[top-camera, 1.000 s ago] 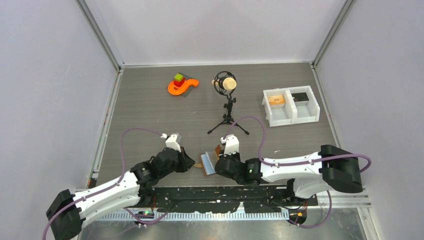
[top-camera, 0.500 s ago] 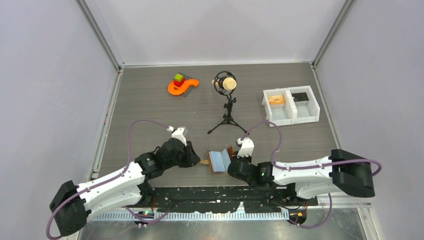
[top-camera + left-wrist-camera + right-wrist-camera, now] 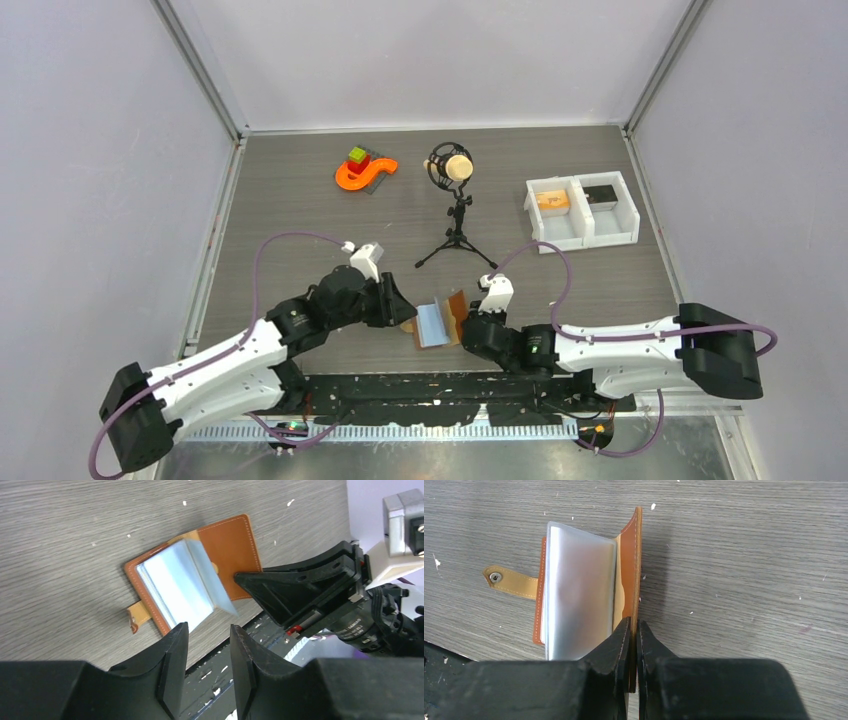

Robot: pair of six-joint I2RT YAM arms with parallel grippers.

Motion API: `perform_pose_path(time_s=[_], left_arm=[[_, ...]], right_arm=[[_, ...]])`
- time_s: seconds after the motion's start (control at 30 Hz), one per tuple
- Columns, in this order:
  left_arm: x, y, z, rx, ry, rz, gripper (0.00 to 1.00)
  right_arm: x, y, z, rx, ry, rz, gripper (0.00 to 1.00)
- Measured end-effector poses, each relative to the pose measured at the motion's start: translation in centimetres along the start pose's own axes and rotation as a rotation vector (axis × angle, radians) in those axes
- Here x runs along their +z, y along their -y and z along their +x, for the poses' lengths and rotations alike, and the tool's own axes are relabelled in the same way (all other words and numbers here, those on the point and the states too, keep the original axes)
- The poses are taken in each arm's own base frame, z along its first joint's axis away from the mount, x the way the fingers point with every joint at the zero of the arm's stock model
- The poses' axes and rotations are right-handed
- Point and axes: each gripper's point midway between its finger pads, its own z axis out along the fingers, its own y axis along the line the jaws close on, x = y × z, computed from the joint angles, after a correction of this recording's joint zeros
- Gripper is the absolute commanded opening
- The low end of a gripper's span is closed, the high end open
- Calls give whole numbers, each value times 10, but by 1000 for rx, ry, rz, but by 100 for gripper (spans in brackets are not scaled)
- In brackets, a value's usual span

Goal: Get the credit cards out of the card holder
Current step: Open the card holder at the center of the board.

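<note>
Brown card holder [image 3: 434, 324], cover pinched by right tool [image 3: 633, 625]; left tool [image 3: 209, 629] newly open.

Open card holder [image 3: 436, 324] on table [image 3: 300, 220], near front edge, between grippers; blue-grey inside up, brown cover raised at right. Just beside its left edge: left gripper [image 3: 400, 306]. At raised cover: right gripper [image 3: 463, 322]; pinching its edge. Mid-table: microphone [image 3: 450, 165] on tripod. Far left: orange toy [image 3: 360, 172]. Far right: white bin [image 3: 584, 222], two compartments, one item each.
</note>
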Motion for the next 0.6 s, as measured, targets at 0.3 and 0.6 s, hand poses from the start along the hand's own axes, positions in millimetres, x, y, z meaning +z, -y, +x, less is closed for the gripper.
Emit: perform_pose_path(time_s=[0.3,0.6], left_arm=[[33,1,15,-33,-81,19,17],[51,-26,41,-21,-162,-59,5]], right_arm=[[0,0,0,5,0,0,5],[0,11,8,37,-3,6,8]])
